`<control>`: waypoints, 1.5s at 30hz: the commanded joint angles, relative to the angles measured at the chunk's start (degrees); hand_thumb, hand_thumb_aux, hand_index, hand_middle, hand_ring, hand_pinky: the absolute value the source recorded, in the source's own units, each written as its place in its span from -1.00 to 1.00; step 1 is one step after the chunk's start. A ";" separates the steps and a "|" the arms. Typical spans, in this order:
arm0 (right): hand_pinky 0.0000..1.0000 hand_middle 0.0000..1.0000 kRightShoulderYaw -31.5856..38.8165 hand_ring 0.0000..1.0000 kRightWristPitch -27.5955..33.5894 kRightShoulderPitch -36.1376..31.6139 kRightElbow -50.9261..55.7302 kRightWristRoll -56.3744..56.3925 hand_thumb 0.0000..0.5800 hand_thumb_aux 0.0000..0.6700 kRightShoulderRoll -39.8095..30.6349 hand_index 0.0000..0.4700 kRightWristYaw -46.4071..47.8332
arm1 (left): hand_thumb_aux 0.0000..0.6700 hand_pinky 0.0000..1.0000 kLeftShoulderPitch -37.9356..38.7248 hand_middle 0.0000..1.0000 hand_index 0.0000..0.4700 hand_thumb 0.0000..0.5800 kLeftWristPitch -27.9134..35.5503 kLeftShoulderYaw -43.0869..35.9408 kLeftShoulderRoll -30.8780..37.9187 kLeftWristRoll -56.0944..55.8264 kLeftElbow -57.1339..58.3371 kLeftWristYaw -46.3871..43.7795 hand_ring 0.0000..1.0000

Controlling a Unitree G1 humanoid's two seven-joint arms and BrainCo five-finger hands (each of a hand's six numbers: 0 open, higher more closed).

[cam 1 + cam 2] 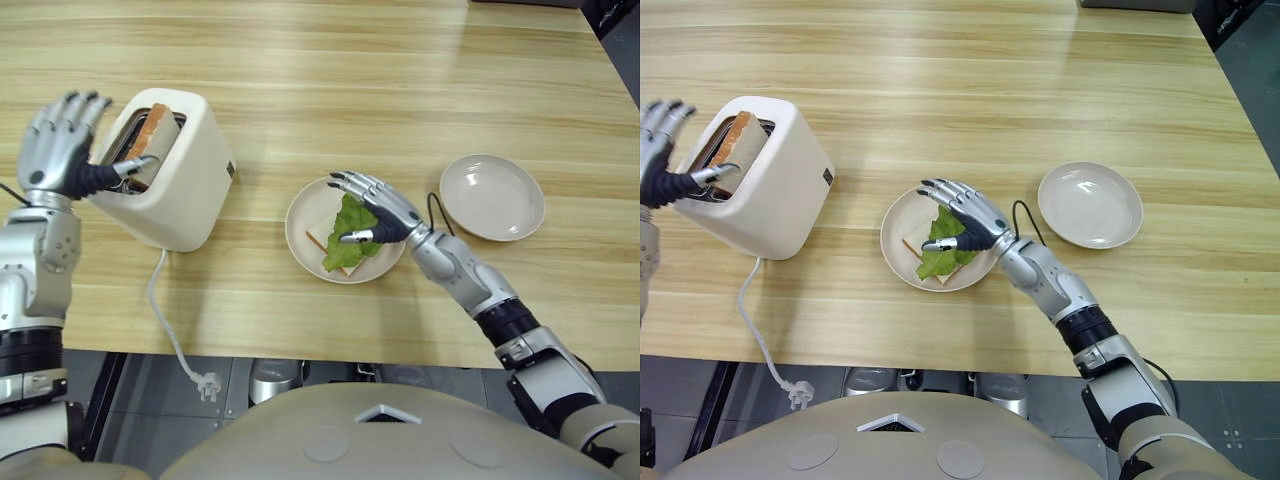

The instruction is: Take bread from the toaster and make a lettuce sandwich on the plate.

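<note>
- Nearest to the viewer hangs the plug [208, 385], below the front edge of the desk [350, 80]. Its white cord [160, 310] runs up over the edge to the toaster [185, 180].
- The right hand [385, 210] is over the plate [300, 215]. Its fingers [350, 182] are stretched out and a little spread, and they pinch nothing.
- The lettuce [343, 252] lies directly under these fingers, and the thumb tip is at the leaf. It cannot be told if the thumb touches the leaf or stays just above it.
- The flat slice [318, 238] lies on the plate under the lettuce. One pale corner of it shows on the left of the thumb.
- A thin black cable [434, 205] loops up from the wrist of the right hand, on the side away from the fingertips.
- An empty dish [492, 196] stands on the desk to the right of the right hand, apart from the plate and well away from the fingers.
- The left hand [55, 145] is at the left side of the toaster. Its fingers [70, 105] point up, straight and spread, and they hold nothing.
- The thumb of the left hand points sideways over the rim of the toaster slot.
- The standing slice [158, 130] is upright in the slot with its brown crust on top, just beyond the tip of this thumb. It is not clear if the thumb touches it.
</note>
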 commanded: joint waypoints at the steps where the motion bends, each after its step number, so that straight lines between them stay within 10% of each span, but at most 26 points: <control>1: -1.00 -1.00 -2.05 -1.00 -0.28 0.22 -1.29 1.02 -1.00 -1.00 -0.42 -1.00 0.06 | -0.70 -1.00 -0.24 -1.00 -0.71 -0.45 0.41 -3.85 -0.14 -0.98 3.00 -1.99 -1.00; 2: -1.00 -1.00 -2.55 -1.00 -0.29 0.21 -1.47 0.69 -1.00 -1.00 -0.51 -1.00 -0.80 | 0.31 -1.00 -0.38 -1.00 0.28 0.76 0.46 -4.39 -0.09 -1.12 3.16 -2.20 -1.00; 3: -1.00 -1.00 -3.29 -1.00 -0.29 0.20 -1.71 0.39 -1.00 -1.00 -0.55 -1.00 -1.92 | 1.00 -1.00 -0.50 -1.00 0.96 1.00 0.57 -4.74 0.04 -1.16 3.05 -2.34 -1.00; 10: -1.00 -1.00 -6.23 -1.00 -0.94 0.42 -3.32 1.06 -1.00 -1.00 -0.04 -1.00 -4.43 | 1.00 -1.00 -1.55 -1.00 0.96 1.00 -2.51 -1.36 0.44 -6.29 -0.60 2.48 -1.00; 11: -1.00 -1.00 -6.43 -1.00 -1.07 0.44 -3.24 0.89 -1.00 -1.00 0.07 -1.00 -4.84 | 1.00 -0.73 -1.90 -0.73 0.96 1.00 -3.15 -0.51 0.28 -7.04 -1.94 3.71 -0.73; 12: -1.00 -1.00 -6.56 -1.00 -1.17 0.44 -3.14 0.75 -1.00 -1.00 0.20 -1.00 -5.17 | 1.00 0.96 -2.23 0.96 0.96 1.00 -3.86 0.25 0.12 -7.39 -3.95 5.06 0.96; 23: -1.00 -1.00 -7.49 -1.00 -1.85 0.74 -3.35 0.56 -1.00 -1.00 0.50 -1.00 -7.19 | 1.00 1.00 -7.73 1.00 0.96 1.00 -13.66 0.89 -8.00 -20.68 -23.46 7.04 1.00; 32: -1.00 -1.00 -12.87 -1.00 -0.97 0.04 -0.35 3.13 -1.00 -1.00 0.10 -1.00 -10.66 | 1.00 1.00 -8.47 1.00 0.96 1.00 -8.94 -17.22 -25.66 -38.42 -15.09 -10.09 1.00; 45: -1.00 -1.00 -19.83 -1.00 -0.97 -1.63 6.02 5.69 -1.00 -1.00 -2.28 -1.00 -15.30 | 1.00 1.00 -2.22 1.00 0.96 1.00 -7.42 -21.51 -38.23 -38.91 -2.29 -12.10 1.00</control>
